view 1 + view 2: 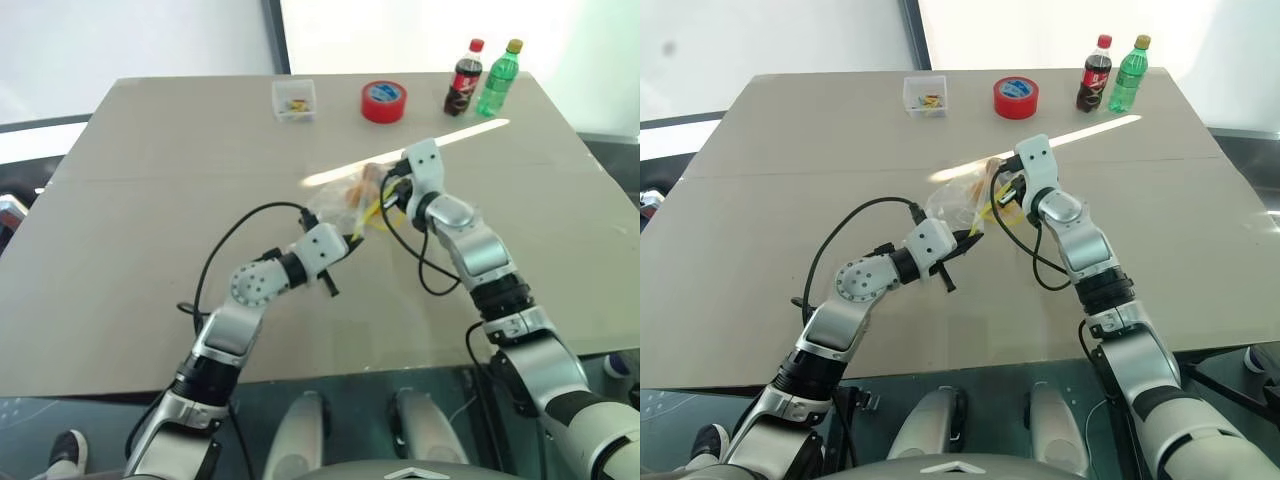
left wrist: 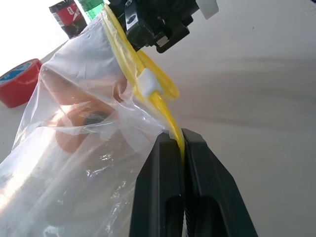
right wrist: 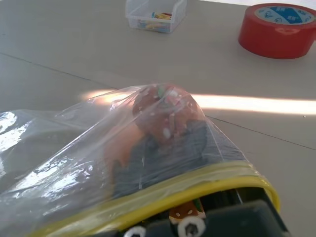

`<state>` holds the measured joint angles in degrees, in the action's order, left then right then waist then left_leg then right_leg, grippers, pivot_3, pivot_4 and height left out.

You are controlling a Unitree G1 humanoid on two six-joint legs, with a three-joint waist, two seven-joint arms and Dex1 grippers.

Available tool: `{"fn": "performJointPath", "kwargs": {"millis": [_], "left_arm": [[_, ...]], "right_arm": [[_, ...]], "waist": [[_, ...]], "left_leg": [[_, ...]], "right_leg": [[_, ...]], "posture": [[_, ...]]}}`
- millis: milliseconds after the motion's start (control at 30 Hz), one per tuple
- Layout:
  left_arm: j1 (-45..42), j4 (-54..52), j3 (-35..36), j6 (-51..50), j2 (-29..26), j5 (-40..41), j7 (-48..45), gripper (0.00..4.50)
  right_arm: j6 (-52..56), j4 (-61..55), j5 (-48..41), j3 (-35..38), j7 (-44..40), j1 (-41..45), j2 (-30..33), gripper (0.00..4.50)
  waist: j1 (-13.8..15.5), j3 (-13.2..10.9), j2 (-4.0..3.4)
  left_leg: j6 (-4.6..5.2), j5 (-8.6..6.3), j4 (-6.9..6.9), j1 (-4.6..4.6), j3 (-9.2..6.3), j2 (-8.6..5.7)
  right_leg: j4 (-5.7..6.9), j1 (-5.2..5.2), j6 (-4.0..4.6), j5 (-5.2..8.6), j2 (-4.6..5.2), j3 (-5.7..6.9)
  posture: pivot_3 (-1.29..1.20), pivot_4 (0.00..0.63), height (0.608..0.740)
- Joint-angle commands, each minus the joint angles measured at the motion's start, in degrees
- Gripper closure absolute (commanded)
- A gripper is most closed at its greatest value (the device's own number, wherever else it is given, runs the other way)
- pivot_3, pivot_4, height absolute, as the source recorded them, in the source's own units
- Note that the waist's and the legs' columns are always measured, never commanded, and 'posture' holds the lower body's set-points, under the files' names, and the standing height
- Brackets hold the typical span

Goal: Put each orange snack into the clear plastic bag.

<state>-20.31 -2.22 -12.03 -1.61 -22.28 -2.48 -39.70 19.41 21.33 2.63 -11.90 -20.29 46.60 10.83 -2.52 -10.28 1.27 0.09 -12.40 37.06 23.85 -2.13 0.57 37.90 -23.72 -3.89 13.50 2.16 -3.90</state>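
My left gripper (image 2: pixel 181 148) clamped on clear plastic bag (image 2: pixel 74 148) seal, frame centre. My right gripper (image 3: pixel 163 148) inside mouth holds orange snack (image 3: pixel 163 111); release deep, withdraw slowly.

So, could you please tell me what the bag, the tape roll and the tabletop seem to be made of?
Bag: thin clear plastic film, glossy and crinkled, with an opaque yellow seal strip; the snack shows through it.
Tape roll: a red roll with a smooth sheen, probably plastic tape.
Tabletop: matte beige board, perhaps laminate or fibreboard; a seam crosses it.
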Motion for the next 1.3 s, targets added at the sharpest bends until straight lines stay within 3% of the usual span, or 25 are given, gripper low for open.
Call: {"fn": "performJointPath", "kwargs": {"millis": [33,133,233,300,333,600,767,967,1133,1300], "left_arm": [[0.3,-2.6,0.4,1.3,-0.5,0.4,0.2,4.5],[0.4,-2.6,0.5,1.4,-0.5,0.5,0.3,4.5],[0.3,-2.3,0.5,1.5,-0.4,0.5,0.5,4.5],[0.3,-2.0,0.4,1.5,-0.2,0.4,0.7,4.5],[0.3,-2.0,0.4,1.5,-0.2,0.4,0.7,4.5],[0.7,-0.7,2.0,0.9,0.0,1.6,2.0,4.5],[0.7,-0.4,2.3,0.8,0.1,1.9,2.4,4.5],[0.5,-0.1,2.8,0.8,0.5,2.6,3.1,4.5],[-0.3,0.2,3.1,0.8,1.0,2.7,3.7,4.5],[0.1,-0.1,3.8,0.8,0.8,2.3,4.7,4.5]], "right_arm": [[-2.3,-0.8,1.7,-0.7,-0.9,0.4,0.7,3.61],[-2.6,-1.1,3.4,-1.7,-1.4,-0.1,1.1,2.69],[-2.8,-1.8,2.6,-0.9,-1.8,-0.3,0.4,1.49],[-0.8,-3.7,-1.2,1.5,-3.0,-0.5,-1.7,0.36],[0.2,-4.4,-2.7,2.3,-3.6,-0.6,-2.4,0.08],[13.4,-17.5,-17.3,6.8,-13.4,-3.9,-3.5,0.08],[22.5,-23.0,-22.6,7.4,-17.2,-6.3,0.6,0.08],[17.0,-20.1,-12.7,1.5,-12.6,-7.2,5.5,0.08],[10.3,-14.8,-5.9,0.0,-6.0,-6.2,4.3,0.08],[12.3,-19.5,-10.9,1.2,-13.8,-8.0,5.6,0.08]], "waist": [[0.0,0.0,0.0],[0.0,0.0,0.0],[0.0,0.0,0.0],[0.0,0.0,0.0],[0.0,0.0,0.0],[0.2,0.0,0.0],[0.2,0.0,0.0],[0.0,0.0,0.0],[0.1,0.0,0.0],[0.3,0.0,0.0]], "left_leg": [[0.0,0.0,0.0,0.0,0.01,0.0],[0.0,0.0,0.0,0.0,0.0,0.0],[0.0,0.0,0.0,0.0,0.0,0.0],[0.0,0.0,0.0,0.0,0.0,0.0],[0.0,0.0,0.0,0.0,0.0,0.0],[0.0,0.0,0.01,0.0,-0.03,0.01],[0.0,0.0,0.01,0.0,-0.03,0.01],[0.0,0.0,0.01,-0.01,0.0,0.0],[0.0,0.0,0.01,-0.02,0.0,0.03],[0.0,0.0,0.02,0.01,0.0,0.01]], "right_leg": [[0.0,0.0,0.0,0.0,0.0,0.0],[0.0,0.0,0.0,0.0,0.0,0.0],[0.0,0.0,0.0,0.0,0.0,0.0],[0.0,0.0,0.0,0.0,0.0,0.0],[0.0,0.0,0.0,0.0,0.0,0.0],[-0.01,0.03,0.0,0.0,0.0,0.01],[0.0,0.03,0.0,0.0,0.0,0.02],[-0.01,0.03,0.0,0.0,0.01,0.02],[0.0,0.02,0.0,0.0,-0.03,0.01],[-0.04,0.04,0.0,0.0,-0.01,0.0]], "posture": [[0.0,0.15,0.74],[0.0,0.15,0.74],[0.0,0.15,0.74],[0.0,0.15,0.74],[0.0,0.15,0.74],[0.0,0.15,0.74],[0.0,0.15,0.74],[0.0,0.15,0.74],[0.0,0.15,0.74],[0.0,0.15,0.74]]}}
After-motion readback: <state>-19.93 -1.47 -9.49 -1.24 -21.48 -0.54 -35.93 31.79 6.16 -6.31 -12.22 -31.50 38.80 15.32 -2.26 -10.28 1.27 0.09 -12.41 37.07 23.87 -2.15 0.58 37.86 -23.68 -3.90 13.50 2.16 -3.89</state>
